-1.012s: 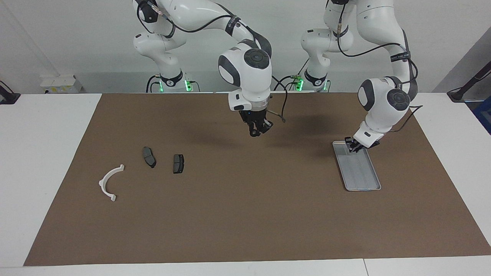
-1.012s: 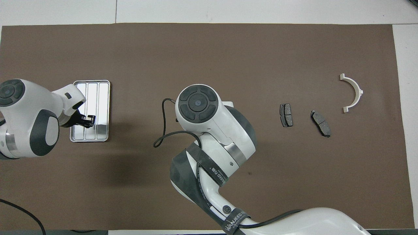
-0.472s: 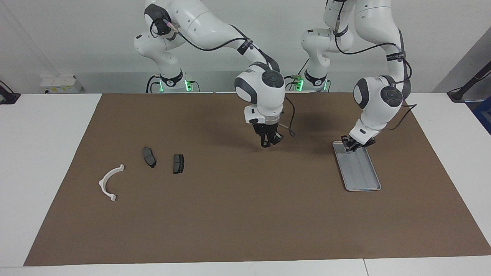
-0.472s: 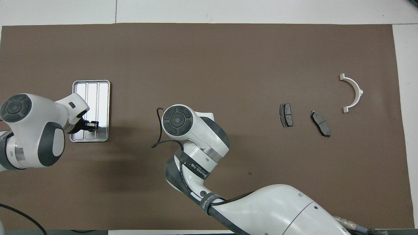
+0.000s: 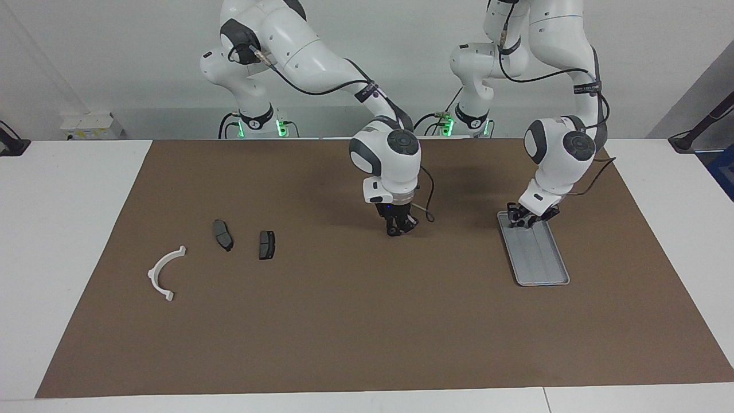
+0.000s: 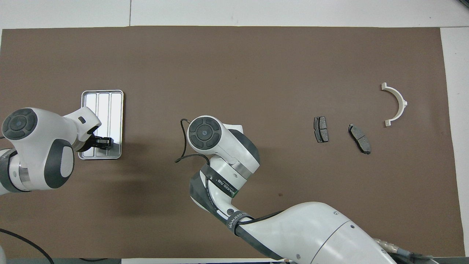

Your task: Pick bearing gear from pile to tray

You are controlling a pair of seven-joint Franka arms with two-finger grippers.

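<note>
We see two white arms at work over a brown mat that covers most of the white table. The left gripper sits low over the silver tray, at the tray's end nearest the robots; we cannot tell how far its fingers are parted or whether they carry anything. The tray lies toward the left arm's end of the table, short of the mat's edge, and its ribbed floor shows bare where the arm does not cover it. The right gripper points down, close above the bare mat near the table's middle, its wrist hiding it from above; we cannot tell its fingers' state either. Toward the right arm's end of the table lie the loose parts: two dark brake pads side by side, apart from each other, and a white half-ring arc closer to the mat's edge. No bearing gear can be made out.
</note>
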